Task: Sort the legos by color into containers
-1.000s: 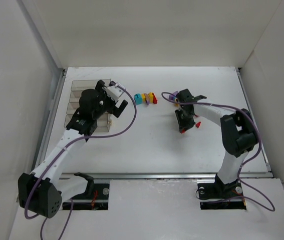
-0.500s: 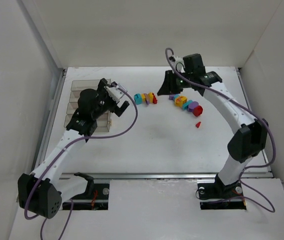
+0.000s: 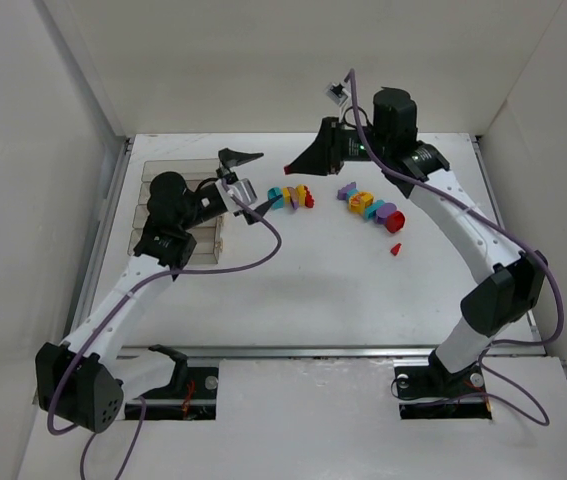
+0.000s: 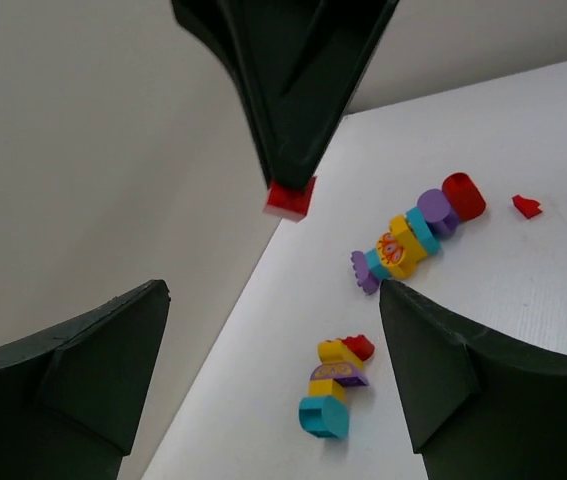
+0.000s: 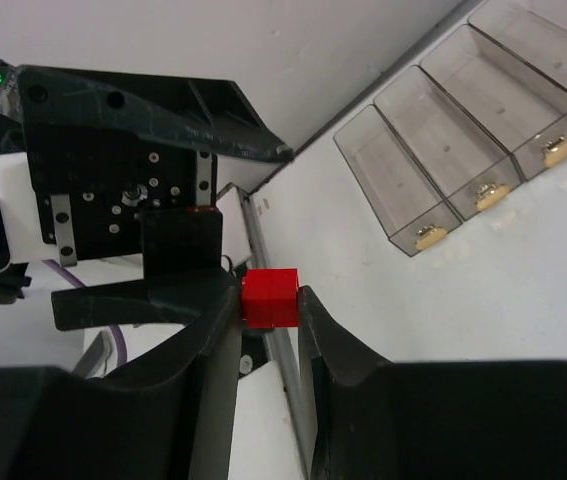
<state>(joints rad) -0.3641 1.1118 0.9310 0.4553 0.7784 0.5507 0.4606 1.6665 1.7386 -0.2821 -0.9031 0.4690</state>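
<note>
Table (image 3: 313, 290) white, walls (image 3: 263, 60) white | left tool (image 3: 248, 183) spread | right tool (image 3: 296, 167) pinching red lego (image 4: 289, 198) aloft

White table top (image 3: 303, 300), matte, bare patch mid-front. White panel walls (image 3: 263, 70) left, back, right. Metal rail (image 3: 313, 350) runs along the near table edge.

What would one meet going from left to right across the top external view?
containers → left claw → short lego cluster → long lego row. The right claw, holding a red brick, overlaps the cluster, so it is left out.
</note>
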